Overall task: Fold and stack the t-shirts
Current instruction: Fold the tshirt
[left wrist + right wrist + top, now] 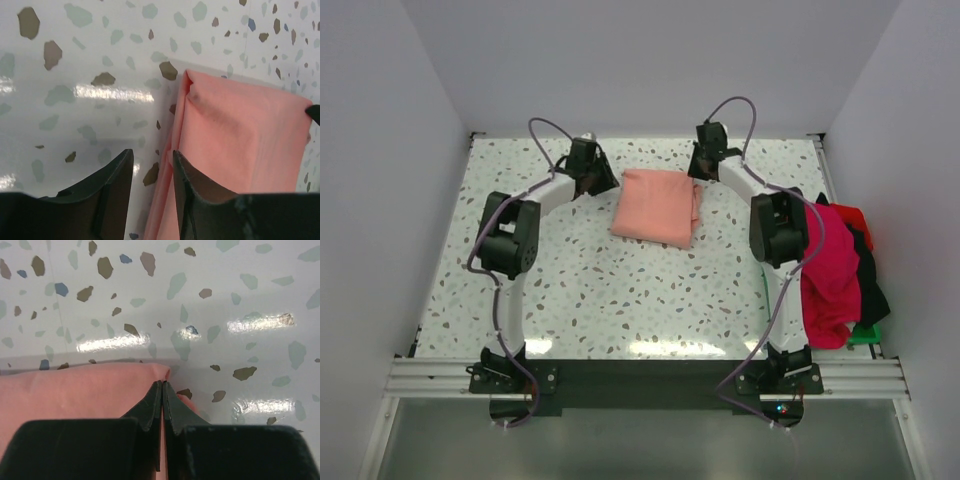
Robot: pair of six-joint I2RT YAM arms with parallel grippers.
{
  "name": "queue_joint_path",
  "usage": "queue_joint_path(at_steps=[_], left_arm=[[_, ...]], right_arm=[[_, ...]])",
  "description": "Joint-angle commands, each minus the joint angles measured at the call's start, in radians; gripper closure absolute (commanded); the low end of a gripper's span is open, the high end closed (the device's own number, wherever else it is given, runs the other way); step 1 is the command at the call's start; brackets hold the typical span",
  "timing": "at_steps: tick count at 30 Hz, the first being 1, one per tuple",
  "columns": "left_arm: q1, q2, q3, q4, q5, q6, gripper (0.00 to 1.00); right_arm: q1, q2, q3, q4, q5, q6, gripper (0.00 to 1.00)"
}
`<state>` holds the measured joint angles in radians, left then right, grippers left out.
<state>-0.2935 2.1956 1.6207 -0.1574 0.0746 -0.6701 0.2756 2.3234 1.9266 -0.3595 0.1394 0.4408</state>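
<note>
While the folded pink shirt [655, 207] is lying far-centre on the table [620, 300], the left gripper [152, 155] is straddling its left edge, part-open, holding nothing; the right gripper [163, 385] is sitting closed at its right corner, grip unclear, bare table spreading nearward.

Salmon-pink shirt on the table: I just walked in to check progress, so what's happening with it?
Both arms are at the folded salmon-pink t-shirt lying on the table. The left gripper is at its left edge, fingers apart, holding nothing. The right gripper is shut at its far right corner; whether it pinches cloth is unclear. A heap of unfolded shirts lies at the table's right edge.
</note>
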Motion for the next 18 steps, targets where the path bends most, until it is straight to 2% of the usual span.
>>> queue_joint_path(at_steps=[1,6,11,18], left_arm=[[-0.052,-0.123,-0.097,0.128,0.011,-0.022,0.58],[-0.121,-0.186,-0.203,0.171,-0.048,-0.023,0.61],[-0.189,-0.197,-0.243,0.084,-0.15,-0.06,0.66],[-0.275,-0.299,-0.458,0.048,-0.298,-0.164,0.74]], right_arm=[[-0.001,0.03,0.04,-0.039,0.002,0.024,1.0],[-0.001,0.036,0.005,-0.05,-0.02,0.027,1.0],[0.0,0.007,-0.066,-0.038,-0.052,0.035,1.0],[0.019,-0.065,-0.193,-0.007,-0.096,0.03,1.0]])
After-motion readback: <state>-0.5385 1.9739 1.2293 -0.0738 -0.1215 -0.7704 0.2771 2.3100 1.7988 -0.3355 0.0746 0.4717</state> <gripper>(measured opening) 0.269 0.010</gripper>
